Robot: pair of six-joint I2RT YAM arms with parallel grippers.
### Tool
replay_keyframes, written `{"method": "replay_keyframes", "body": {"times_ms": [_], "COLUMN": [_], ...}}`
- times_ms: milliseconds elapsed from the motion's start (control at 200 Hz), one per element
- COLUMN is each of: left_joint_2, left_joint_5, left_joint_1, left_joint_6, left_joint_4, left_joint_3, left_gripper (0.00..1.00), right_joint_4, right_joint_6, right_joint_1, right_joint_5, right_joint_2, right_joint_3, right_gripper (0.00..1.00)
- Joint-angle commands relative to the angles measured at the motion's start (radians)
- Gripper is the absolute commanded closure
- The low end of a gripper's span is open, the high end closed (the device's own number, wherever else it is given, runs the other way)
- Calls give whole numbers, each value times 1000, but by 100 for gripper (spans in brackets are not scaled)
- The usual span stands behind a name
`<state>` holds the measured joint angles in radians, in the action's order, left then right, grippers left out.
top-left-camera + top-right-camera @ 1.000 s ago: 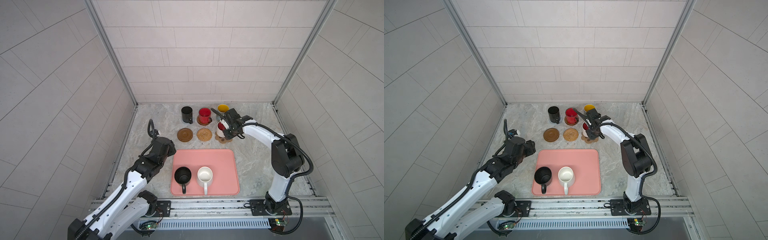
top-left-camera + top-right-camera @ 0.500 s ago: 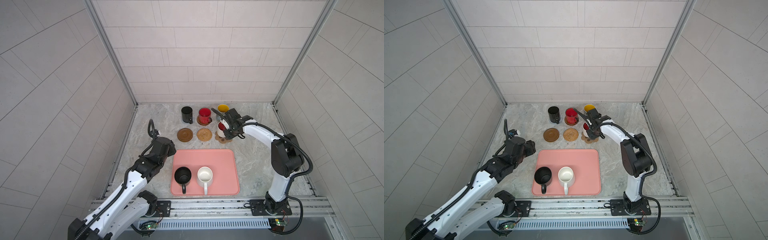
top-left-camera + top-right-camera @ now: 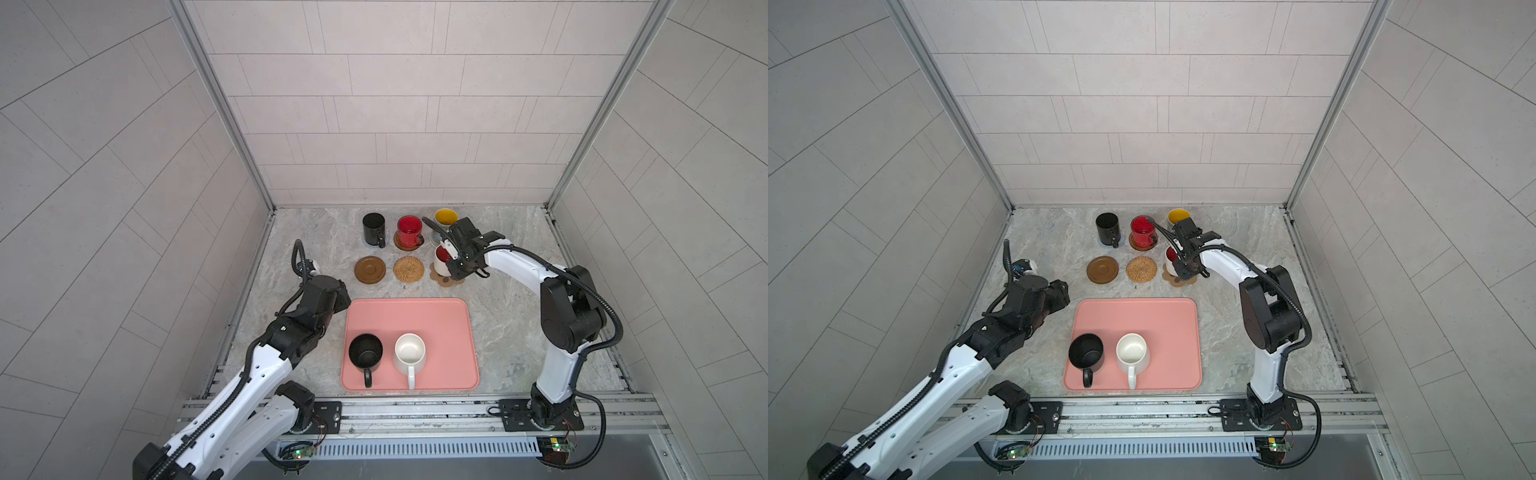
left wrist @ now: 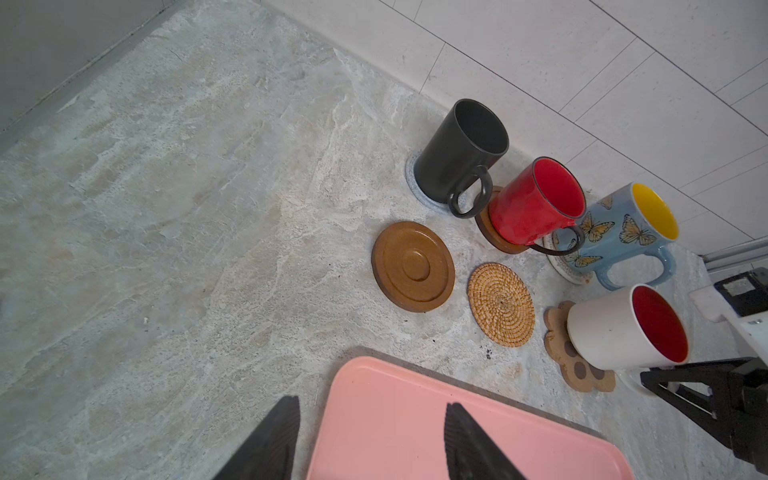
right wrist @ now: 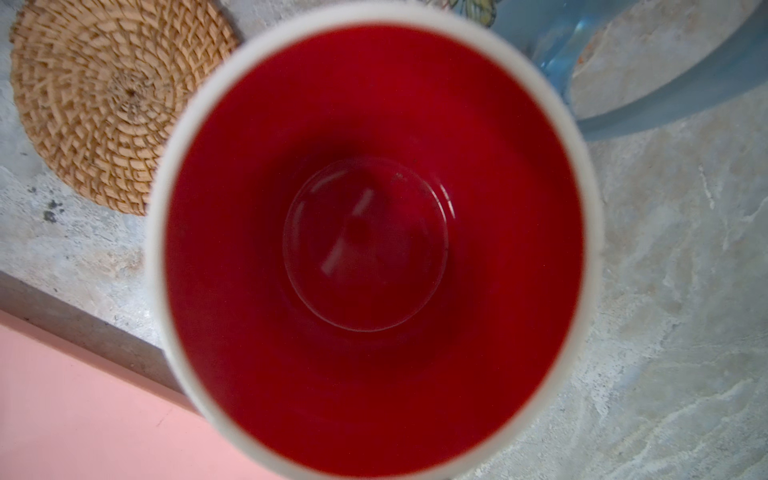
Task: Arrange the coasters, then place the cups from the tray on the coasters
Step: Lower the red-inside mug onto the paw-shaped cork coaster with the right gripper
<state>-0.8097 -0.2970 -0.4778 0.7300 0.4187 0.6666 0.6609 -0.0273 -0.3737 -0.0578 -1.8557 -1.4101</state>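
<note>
The right gripper (image 3: 456,269) reaches over the back of the marble surface (image 3: 511,328) to the white cup with a red inside (image 3: 440,259). Its jaws are clenched at the handle side of this cup, and in the left wrist view a bit of white handle runs into them. The cup sits upright on the paw-shaped coaster (image 3: 448,281), whose lobes stick out from under its base toward the tray (image 3: 436,324). The right wrist view looks straight down into the red bowl and does not show the jaws.

The left gripper (image 4: 372,405) hovers over the tray's far left corner. Its jaws are released, standing apart with nothing between them.

Two cups stand on the tray's near half, side by side with handles pointing to the front edge: a black cup (image 3: 365,353) on the left and a plain white cup (image 3: 410,353) on the right.

Along the back wall, the rear black cup (image 3: 373,227) stands on the grey-blue coaster (image 4: 419,193). Beside it the red cup (image 3: 409,230) stands on a brown disc (image 4: 494,243), and the light blue cup (image 4: 619,232), yellow inside, stands on the whitish coaster (image 4: 561,268).

In the row nearer the tray, the bare brown disc (image 3: 370,270) and the rattan coaster (image 3: 409,269) lie just left of the paw-shaped one, with no cup on either.
</note>
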Motion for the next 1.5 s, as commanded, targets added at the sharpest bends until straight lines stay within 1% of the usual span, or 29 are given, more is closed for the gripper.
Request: {"method": "replay_keyframes", "body": {"times_ms": [0,1041,1076,1361,1496], "left_joint_2": [17,26,55,66,67], "left_joint_5": [-28,-33,-33,-31,-34], "left_joint_1": [5,5,5,5,5], "left_joint_6": [20,25,26,28,28], "left_joint_4": [21,48,49,59,58], "left_joint_3": [-14,-10,-10,-12,-11], "left_gripper": [38,38,38,38,38], "right_joint_4": [-27,-42,-42,-43,-45], "right_joint_6": [-25,-52,-52,-53,-51], "right_joint_1": [4,10,12,15,15], "right_joint_5": [-4,-4,-4,-4,-10], "right_joint_2": [2,-10,-10,-16,-15], "right_joint_3": [-36,20,22,33,34], "right_gripper": [91,91,91,88,83]}}
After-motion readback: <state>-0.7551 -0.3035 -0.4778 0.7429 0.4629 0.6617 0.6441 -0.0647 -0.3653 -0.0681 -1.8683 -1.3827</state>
